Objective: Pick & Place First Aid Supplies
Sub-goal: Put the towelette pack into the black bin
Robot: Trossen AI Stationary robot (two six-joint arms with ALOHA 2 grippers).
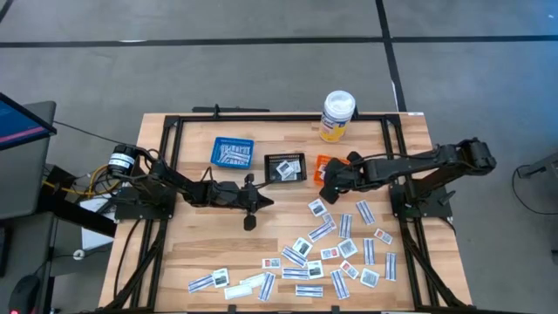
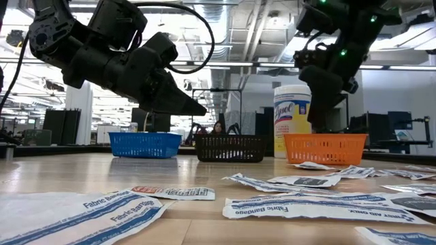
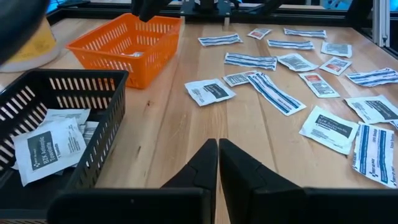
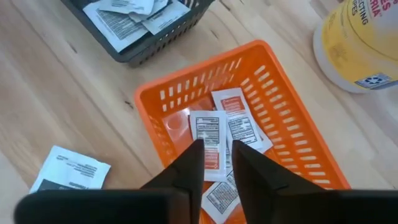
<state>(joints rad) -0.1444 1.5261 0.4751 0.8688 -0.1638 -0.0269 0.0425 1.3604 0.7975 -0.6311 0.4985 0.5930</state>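
Orange basket [image 4: 298, 180] sits under the right gripper [image 4: 217, 158], whose fingers are slightly spread just above the small packets [image 4: 227, 134] lying inside it, nothing pinched. Left gripper [image 3: 217, 165] hovers over the wood surface [image 1: 192, 253] near the black basket [image 1: 286, 168], fingers pressed together and empty. Most packets [image 1: 336, 253] lie scattered flat on the surface's near-right part, some in the black and blue basket [image 1: 232, 152]; white bottle [image 1: 336, 116] stands beside the orange one.

Packets [image 4: 219, 134] in the basket [image 4: 292, 143] beside the bottle [image 4: 364, 40]
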